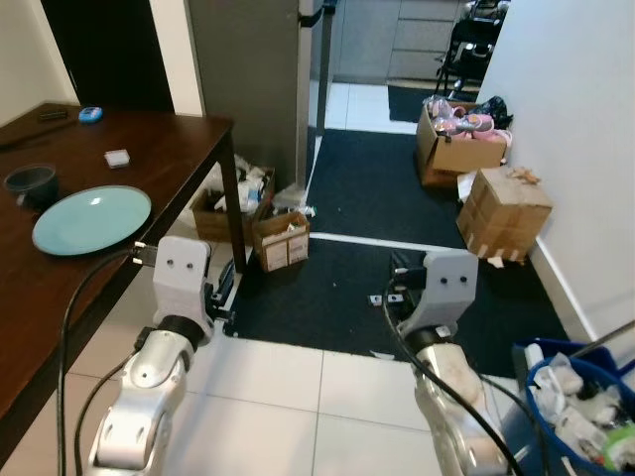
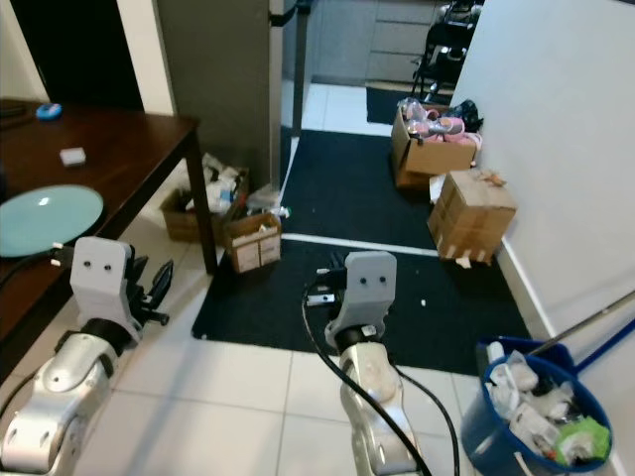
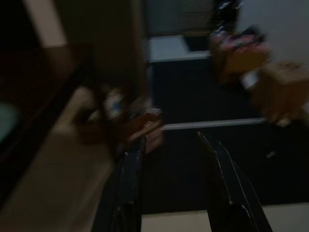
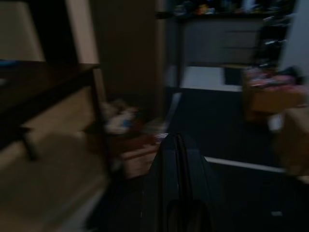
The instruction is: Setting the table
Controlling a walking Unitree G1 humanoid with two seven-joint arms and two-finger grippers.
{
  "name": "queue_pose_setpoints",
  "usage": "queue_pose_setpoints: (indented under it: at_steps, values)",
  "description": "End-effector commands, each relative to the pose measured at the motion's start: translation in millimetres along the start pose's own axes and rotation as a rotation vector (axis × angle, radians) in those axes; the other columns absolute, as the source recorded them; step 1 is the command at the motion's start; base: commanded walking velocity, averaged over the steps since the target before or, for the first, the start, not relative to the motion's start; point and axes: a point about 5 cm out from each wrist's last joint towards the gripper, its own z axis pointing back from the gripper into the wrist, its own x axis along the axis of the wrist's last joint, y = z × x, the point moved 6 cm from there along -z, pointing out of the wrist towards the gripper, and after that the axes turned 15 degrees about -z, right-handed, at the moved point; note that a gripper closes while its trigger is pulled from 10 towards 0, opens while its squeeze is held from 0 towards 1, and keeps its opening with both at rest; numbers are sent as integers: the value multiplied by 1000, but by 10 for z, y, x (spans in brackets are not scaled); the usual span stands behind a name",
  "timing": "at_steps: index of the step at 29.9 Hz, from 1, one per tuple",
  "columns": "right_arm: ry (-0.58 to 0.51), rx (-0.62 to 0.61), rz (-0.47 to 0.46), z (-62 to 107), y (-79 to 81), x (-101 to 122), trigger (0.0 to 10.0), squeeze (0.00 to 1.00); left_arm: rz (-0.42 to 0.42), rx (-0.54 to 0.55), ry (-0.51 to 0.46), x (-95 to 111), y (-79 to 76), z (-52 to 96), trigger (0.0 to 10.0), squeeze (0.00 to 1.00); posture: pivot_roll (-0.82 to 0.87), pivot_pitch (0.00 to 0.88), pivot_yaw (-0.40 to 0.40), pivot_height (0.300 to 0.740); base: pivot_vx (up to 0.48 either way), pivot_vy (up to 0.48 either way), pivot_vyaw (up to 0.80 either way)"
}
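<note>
**We stand beside the counter with both arms empty**

Left eye view: a dark wooden counter runs along our left. On it lies a teal plate near the front edge, with a dark bowl just beyond it, a small white block further back and a small blue object at the far end. Our left gripper hangs over pale floor tiles just beside the counter's edge, holding nothing. Our right gripper hangs over a black rug, well apart from the counter.

Right eye view: the same scene. Cardboard boxes stand on the rug by the white wall, and a blue bucket full of cleaning clutter stands at our right.

Left wrist view: dim and blurred. The jaws stand released, with a clear gap between the two black fingers and nothing in it.

Right wrist view: also dim and blurred. The jaws look clenched together on nothing.

We judge the risks so: the blur suggests the body is moving, so the left arm could knock the counter's edge or nudge the plate, and a cable trails close to the plate's rim.
</note>
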Motion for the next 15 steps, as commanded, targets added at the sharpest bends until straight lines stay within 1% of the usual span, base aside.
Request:
queue_pose_setpoints:
  at_steps: [1, 5, 11, 14, 15]
  values:
    - [-7, 16, -19, 3, 57, 24, 10000, 0, -2, 11, 24, -78, 41, 30, 10000, 0, 35, 106, 16, 740, 480, 0, 0]
    - [-6, 31, -20, -1, 97, 32, 10000, 0, 1, 8, 25, -79, 38, 37, 10000, 0, 37, 108, 17, 740, 480, 0, 0]
    - [-3, 47, -19, -6, 132, 38, 10000, 0, 29, 23, 41, -115, 59, 76, 10000, 0, 33, 119, -1, 740, 480, 0, 0]
    - [6, 66, -11, -15, 141, 45, 10000, 0, 41, 84, 64, -176, 145, 131, 10000, 0, 33, 131, -24, 740, 480, 0, 0]
    - [13, 72, -7, -22, 133, 45, 10000, 0, 37, 116, 73, -202, 201, 165, 10000, 0, 33, 135, -32, 740, 480, 0, 0]
